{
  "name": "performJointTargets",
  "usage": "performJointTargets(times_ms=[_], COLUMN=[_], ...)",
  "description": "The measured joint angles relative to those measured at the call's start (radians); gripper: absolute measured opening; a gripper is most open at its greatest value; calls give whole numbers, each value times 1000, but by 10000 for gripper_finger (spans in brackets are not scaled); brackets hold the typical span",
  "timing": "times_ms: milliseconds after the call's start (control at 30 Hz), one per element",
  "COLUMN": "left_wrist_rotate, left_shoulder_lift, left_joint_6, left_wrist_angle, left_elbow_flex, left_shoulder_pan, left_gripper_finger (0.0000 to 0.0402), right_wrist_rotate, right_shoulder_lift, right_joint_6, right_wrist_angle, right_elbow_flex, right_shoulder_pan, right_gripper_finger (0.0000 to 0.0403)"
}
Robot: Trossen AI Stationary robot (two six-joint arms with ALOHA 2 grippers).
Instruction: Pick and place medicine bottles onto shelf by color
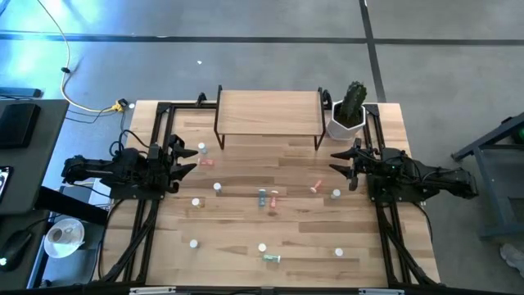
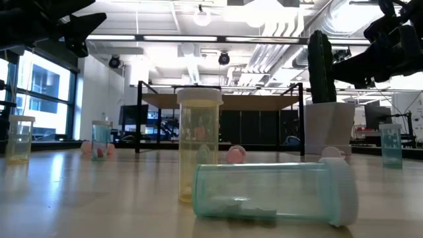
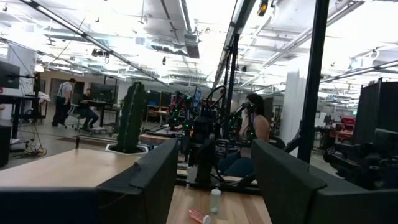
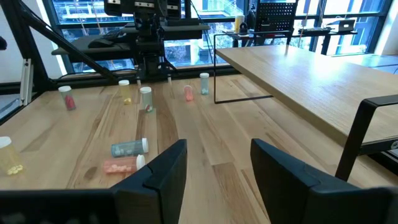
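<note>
Several small white-capped bottles stand or lie on the wooden table in front of the empty shelf. A blue one and a pink one lie side by side at the middle, and a green one lies near the front. In the low view the green bottle lies on its side before an upright yellow one. My left gripper is open and empty at the table's left, above a pink bottle. My right gripper is open and empty at the table's right. Its wrist view shows the blue bottle and the pink bottle.
A white pot with a cactus stands right of the shelf, close to my right gripper. Black frame rails run along the table's left and right sides. People show in the room beyond.
</note>
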Motion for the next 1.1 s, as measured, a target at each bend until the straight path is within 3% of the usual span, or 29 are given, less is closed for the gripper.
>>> performJointTargets(times_ms=[1100], left_wrist_rotate=[3], left_shoulder_lift=[0], left_joint_6=[-88], left_wrist_angle=[2], left_elbow_flex=[0], left_shoulder_pan=[0], left_gripper_finger=[195], right_wrist_rotate=[0], right_shoulder_lift=[0], right_joint_6=[0], right_wrist_angle=[0], right_elbow_flex=[0], right_shoulder_pan=[0], right_gripper_finger=[170])
